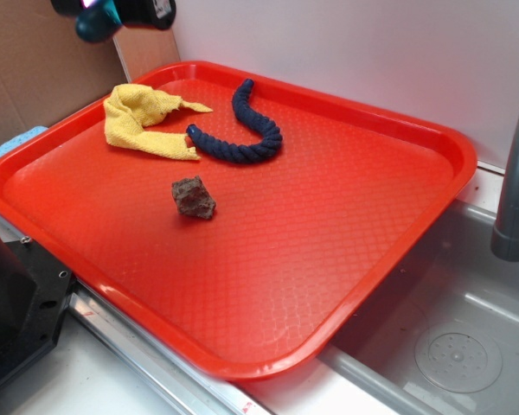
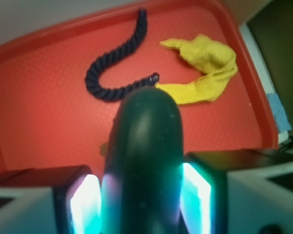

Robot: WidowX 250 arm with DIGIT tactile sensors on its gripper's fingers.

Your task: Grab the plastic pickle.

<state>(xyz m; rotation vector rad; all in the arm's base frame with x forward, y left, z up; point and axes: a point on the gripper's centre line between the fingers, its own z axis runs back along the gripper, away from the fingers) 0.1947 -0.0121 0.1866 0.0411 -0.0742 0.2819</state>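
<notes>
A large red plastic tray (image 1: 346, 216) fills most of the exterior view, resting beside a grey metal sink (image 1: 458, 346) at about four o'clock. A grey faucet (image 1: 517, 173) stands at three o'clock. On the tray, toward eleven o'clock, lies a crumpled yellow cloth (image 1: 143, 121). Just to its right, near twelve o'clock, curls a dark blue rope (image 1: 242, 130), one end touching or nearly touching the cloth. Nearer the tray's middle, at about nine o'clock from centre, sits a small rough brown lump (image 1: 194, 197), well apart from the rope and cloth.

The gripper (image 1: 112, 13) hangs high above the tray's far left corner, at eleven o'clock in the exterior view, mostly cut off by the frame edge. In the wrist view the gripper (image 2: 144, 190) is clamped around the plastic pickle (image 2: 146, 146), a smooth dark teal-green capsule standing between the two glowing fingers (image 2: 83, 204) and pointing up toward twelve o'clock. The pickle sits squarely between the fingers, pressed on both sides, with its rounded end sticking out past them and hiding part of the tray below.

The grab looks done: the pickle is off the tray and held aloft. Nothing seems left but to keep the hold secure.
</notes>
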